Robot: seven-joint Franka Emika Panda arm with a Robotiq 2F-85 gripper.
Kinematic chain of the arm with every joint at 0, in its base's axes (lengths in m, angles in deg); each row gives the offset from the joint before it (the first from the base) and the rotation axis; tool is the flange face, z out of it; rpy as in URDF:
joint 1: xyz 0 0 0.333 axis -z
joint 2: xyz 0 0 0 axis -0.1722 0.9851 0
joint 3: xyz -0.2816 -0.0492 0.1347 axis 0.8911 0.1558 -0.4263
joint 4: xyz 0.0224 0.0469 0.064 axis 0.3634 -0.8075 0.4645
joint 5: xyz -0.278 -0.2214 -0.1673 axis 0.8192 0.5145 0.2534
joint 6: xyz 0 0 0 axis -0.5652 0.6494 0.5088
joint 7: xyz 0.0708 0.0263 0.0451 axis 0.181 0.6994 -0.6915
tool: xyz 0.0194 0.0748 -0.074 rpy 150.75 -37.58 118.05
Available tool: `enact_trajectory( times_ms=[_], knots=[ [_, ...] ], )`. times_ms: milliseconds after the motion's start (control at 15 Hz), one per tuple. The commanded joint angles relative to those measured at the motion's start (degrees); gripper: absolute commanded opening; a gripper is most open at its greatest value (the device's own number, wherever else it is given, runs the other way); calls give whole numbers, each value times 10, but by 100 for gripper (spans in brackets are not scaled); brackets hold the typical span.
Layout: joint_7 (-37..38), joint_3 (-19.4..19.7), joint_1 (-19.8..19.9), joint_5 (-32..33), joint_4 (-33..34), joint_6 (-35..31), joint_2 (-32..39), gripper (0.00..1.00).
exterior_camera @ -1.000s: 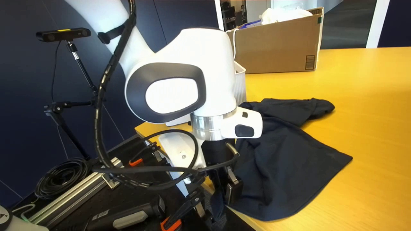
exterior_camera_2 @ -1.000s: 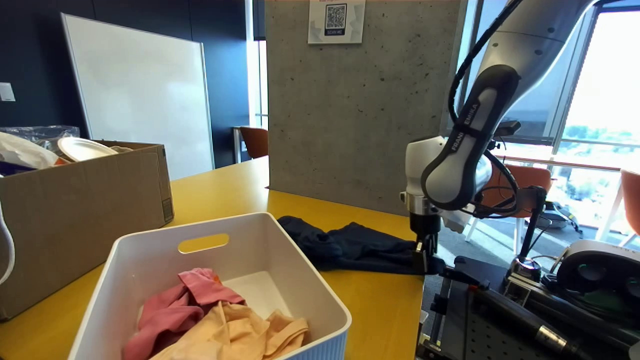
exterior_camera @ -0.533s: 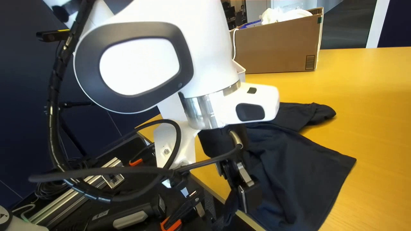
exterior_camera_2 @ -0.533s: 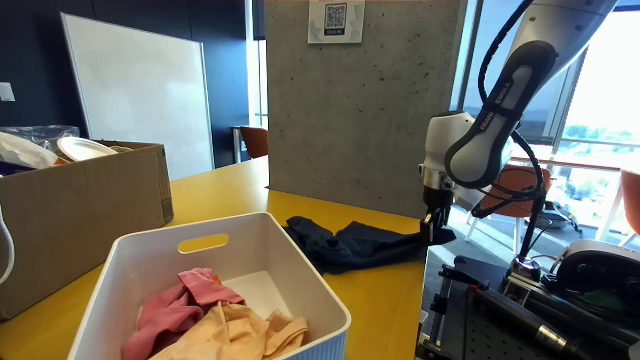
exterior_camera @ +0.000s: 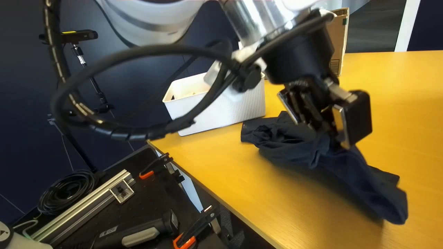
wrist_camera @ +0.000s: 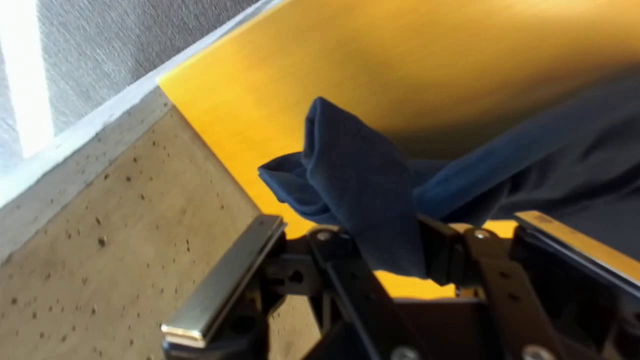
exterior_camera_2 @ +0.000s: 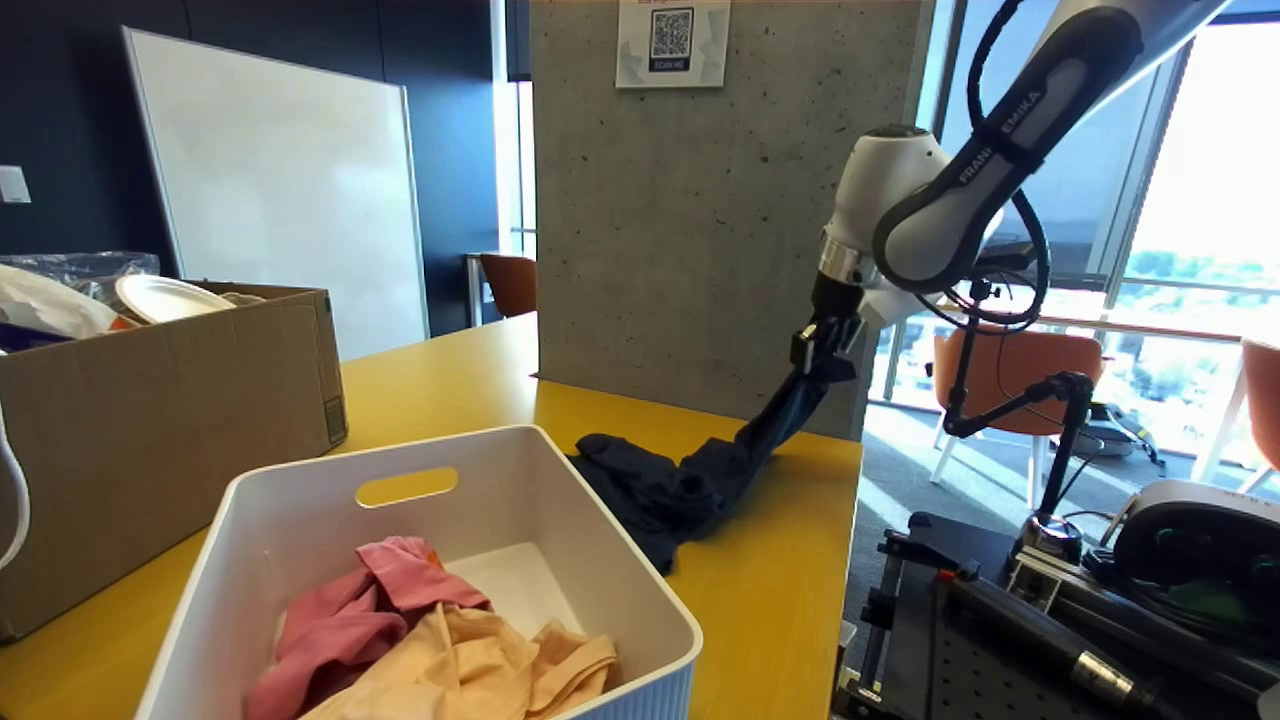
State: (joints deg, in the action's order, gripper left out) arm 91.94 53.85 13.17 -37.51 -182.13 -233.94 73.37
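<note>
Gripper [wrist_camera: 387,240] leaning above table [exterior_camera_2: 760,620], jaws standing nearly together, pinching bunched end of navy cloth [exterior_camera_2: 690,490]. In wrist view, folded tips of navy cloth poking out past grip. Length below grip sloping down, rest lying crumpled on table, near white bin [exterior_camera_2: 300,500]. Pink cloth [exterior_camera_2: 345,620] and peach cloth [exterior_camera_2: 450,660] lying heaped inside bin, touching. Cardboard box [exterior_camera_2: 180,430] standing on table near bin, white plate [exterior_camera_2: 172,297] showing at its top. Concrete pillar [exterior_camera_2: 720,230] rising along table edge.
</note>
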Motion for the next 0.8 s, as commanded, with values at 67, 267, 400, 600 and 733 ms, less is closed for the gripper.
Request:
enact_trajectory(
  times_ms=[67, 267, 400, 600, 733],
  knots=[
    [52, -39, -15, 8, 82, 15, 5, 3],
    [75, -50, -57, 13, 126, 6, 23, 3],
    [59, -73, -71, -13, 146, -4, 42, 3],
    [24, -127, -69, -57, 164, -24, 79, 3],
    [-2, -157, -69, -91, 168, -40, 110, 3]
  ],
)
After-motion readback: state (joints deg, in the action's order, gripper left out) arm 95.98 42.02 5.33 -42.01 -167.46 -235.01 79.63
